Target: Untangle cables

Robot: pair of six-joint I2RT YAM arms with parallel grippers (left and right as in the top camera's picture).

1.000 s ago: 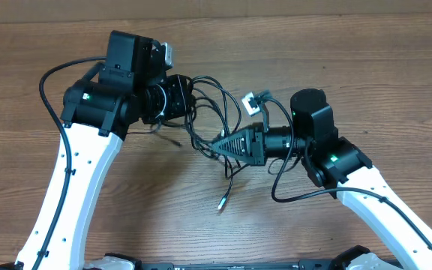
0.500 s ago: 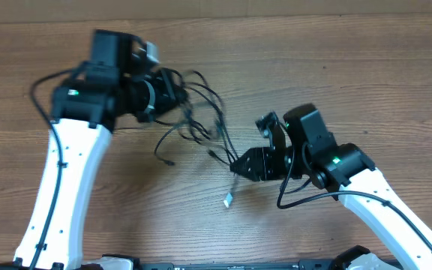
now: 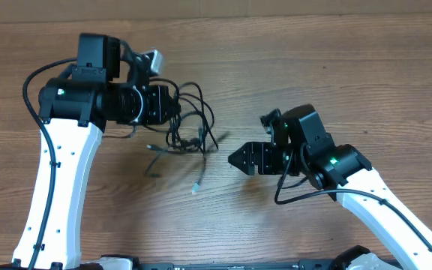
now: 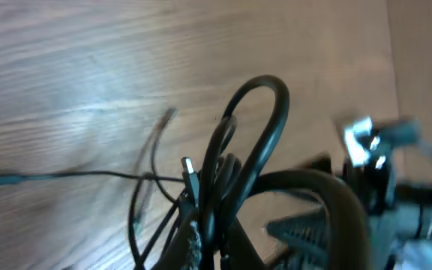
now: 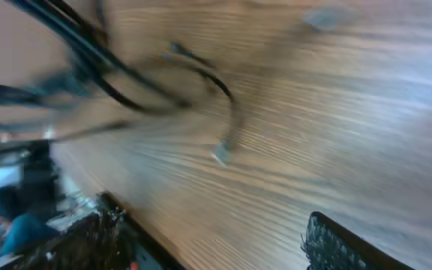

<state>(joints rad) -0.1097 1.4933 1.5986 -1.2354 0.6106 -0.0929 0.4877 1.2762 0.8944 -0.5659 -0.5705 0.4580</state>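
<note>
Your left gripper [image 3: 174, 112] is pinching the cables [image 3: 180, 139], fingers pressed together on them. Right gripper [image 3: 235, 159] fingers are spread wide, well apart from the cables.

the right gripper [image 3: 237, 159] no longer clamps the cables [image 3: 190, 124]. its jaws have sprung wide and it has drawn back toward its own side, now well apart from the tangle. the left gripper [image 3: 172, 112] has swung to the left, dragging the cables with it away from the middle of the table. the loops, earlier stretched between the two grippers, now hang in a looser clump just beside the left gripper. one trailing strand's silvery plug end [image 3: 196, 187] has slid leftward across the wood.
</note>
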